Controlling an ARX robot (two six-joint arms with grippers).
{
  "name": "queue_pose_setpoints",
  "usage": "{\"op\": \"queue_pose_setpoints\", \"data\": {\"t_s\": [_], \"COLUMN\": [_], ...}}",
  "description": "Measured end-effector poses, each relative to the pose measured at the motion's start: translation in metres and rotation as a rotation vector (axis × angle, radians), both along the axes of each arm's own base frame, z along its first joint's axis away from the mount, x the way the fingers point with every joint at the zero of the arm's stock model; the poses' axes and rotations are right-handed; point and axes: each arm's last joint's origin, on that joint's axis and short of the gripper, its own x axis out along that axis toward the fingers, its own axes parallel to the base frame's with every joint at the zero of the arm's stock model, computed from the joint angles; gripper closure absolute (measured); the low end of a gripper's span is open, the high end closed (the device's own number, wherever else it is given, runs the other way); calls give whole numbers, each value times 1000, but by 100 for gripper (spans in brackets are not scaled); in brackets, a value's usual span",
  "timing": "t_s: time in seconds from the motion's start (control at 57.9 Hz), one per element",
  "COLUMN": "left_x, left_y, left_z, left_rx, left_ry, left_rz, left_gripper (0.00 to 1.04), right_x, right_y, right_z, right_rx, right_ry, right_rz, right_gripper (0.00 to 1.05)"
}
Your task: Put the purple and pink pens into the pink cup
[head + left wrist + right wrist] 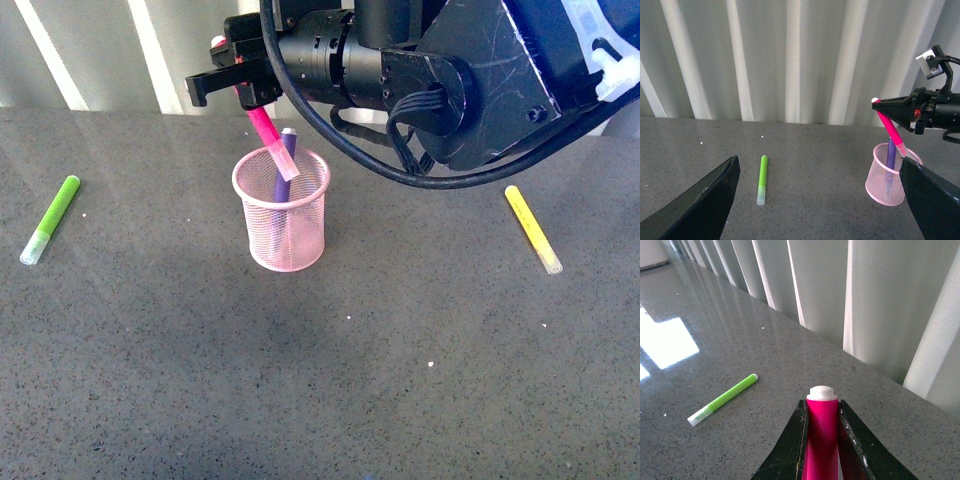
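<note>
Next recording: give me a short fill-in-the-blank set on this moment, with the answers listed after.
1. The purple pen stands ___ the pink cup.
2. The right pincer is ___ on the pink pen.
3. The yellow marker lies on the robot's ___ of the cup.
Missing words: inside; shut; right.

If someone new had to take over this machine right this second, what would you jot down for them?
Left gripper: open, empty, away from the cup.
Right gripper: shut on the pink pen, which is tilted with its capped end just inside the cup's mouth.
Done: the purple pen stands leaning in the cup.
To do: probably lower the pink pen a little, open the right gripper, and pull that arm clear. Leave the green marker and yellow marker alone.
</note>
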Motion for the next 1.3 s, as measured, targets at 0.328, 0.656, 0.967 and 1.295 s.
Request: {"op": "queue_pose_setpoints", "data": {"t_s": [0.328,0.656,0.967,1.295], "left_x": [0,0,0,0], "left_y": [0,0,0,0], "left_z": [0,0,0,0], "left_rx": [0,0,0,0], "left_ry": [0,0,0,0], "left_rz": [0,0,0,0], "left_gripper": [7,7,7,7], "right_x": [4,2,-2,-31], "right_y": [4,8,2,-49], "right_z": [-20,-26,-18,49], "right_rx": [-15,-34,-28,-138], "right_ry": [39,53,64,59], "right_rz": [9,-28,-63,-405], "right_gripper": [93,84,19,7]}}
